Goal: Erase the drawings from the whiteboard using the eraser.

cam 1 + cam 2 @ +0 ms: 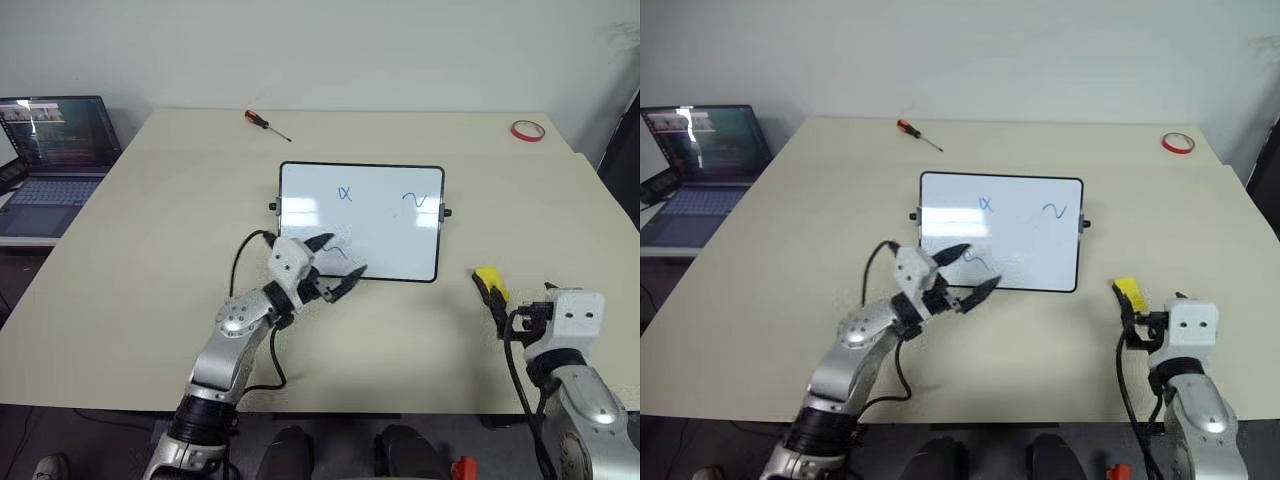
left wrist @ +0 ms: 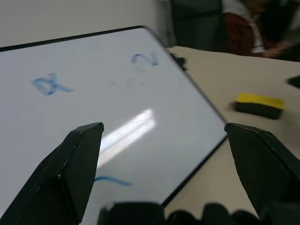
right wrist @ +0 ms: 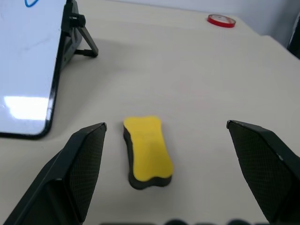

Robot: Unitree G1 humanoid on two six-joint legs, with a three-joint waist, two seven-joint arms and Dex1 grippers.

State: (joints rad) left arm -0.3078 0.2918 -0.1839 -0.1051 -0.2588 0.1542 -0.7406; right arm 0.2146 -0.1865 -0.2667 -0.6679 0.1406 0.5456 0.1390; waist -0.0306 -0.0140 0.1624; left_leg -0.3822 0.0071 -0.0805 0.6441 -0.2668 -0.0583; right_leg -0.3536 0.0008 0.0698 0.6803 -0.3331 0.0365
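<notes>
Lining up to pick up the small yellow foam eraser with dark underside (image 3: 147,151), lying flat on the matte beige table (image 1: 150,250), just right of the glossy black-framed whiteboard (image 1: 390,235) bearing blue marker drawings (image 1: 345,193). Right gripper (image 3: 166,164) hanging behind it, fingers wide apart, needing to advance and close. Left gripper (image 1: 335,265) spread empty over the board's near left corner.

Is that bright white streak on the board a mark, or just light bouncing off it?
Just glare: in the left wrist view a bright streak lies across the whiteboard, which looks soft, blue drawings smeared; in the right wrist view the same glare shows near its frame, while the eraser looks crisp.
</notes>
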